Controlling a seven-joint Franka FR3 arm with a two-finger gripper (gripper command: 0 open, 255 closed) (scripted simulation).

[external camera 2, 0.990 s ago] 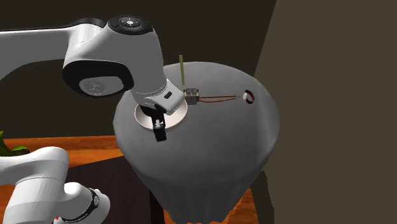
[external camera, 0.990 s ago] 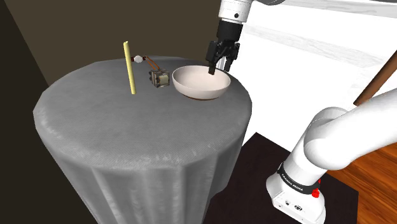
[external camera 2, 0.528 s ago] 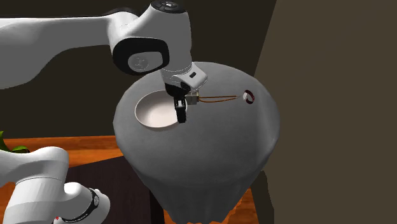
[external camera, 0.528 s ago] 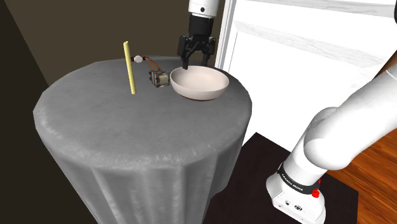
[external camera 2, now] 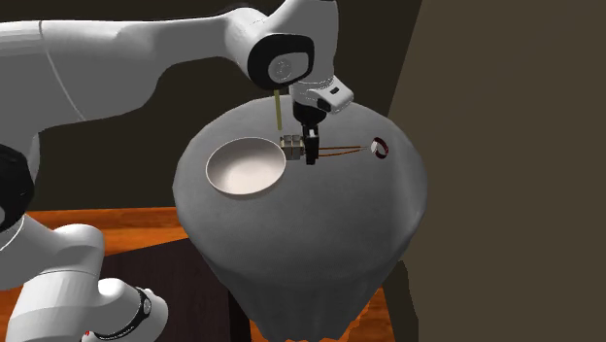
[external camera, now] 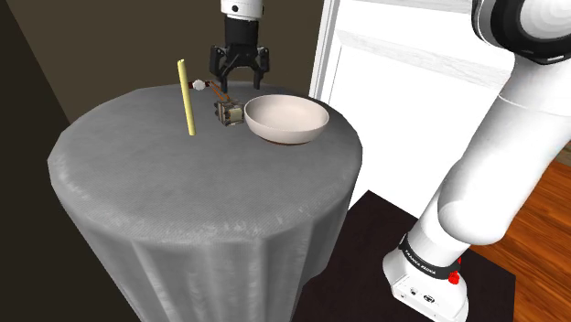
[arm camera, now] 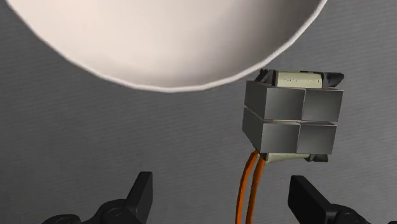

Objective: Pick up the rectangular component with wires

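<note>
The rectangular component [external camera: 229,113] is a small grey block with orange wires, lying on the round grey-clothed table [external camera: 165,174] beside a white bowl [external camera: 288,119]. Its wires [arm camera: 251,188] run to a small white and red disc [external camera: 198,85]. My black gripper [external camera: 239,84] hangs open just above the block and wires, holding nothing. In the second exterior view the gripper [external camera 2: 311,151] stands over the component [external camera 2: 291,147], next to the bowl [external camera 2: 245,167]. From the wrist the component [arm camera: 289,121] lies ahead of the gripper [arm camera: 222,194], nearer one finger, with the wires passing between the fingers.
An upright yellow stick [external camera: 187,98] stands on the table at the component's far side from the bowl. A white panelled door [external camera: 439,64] rises behind the table. My stand [external camera: 430,265] sits on a dark mat over a wooden floor.
The arm has swung from over the bowl toward the shoulder view's left and now hangs above the component. The fingers stayed open.
</note>
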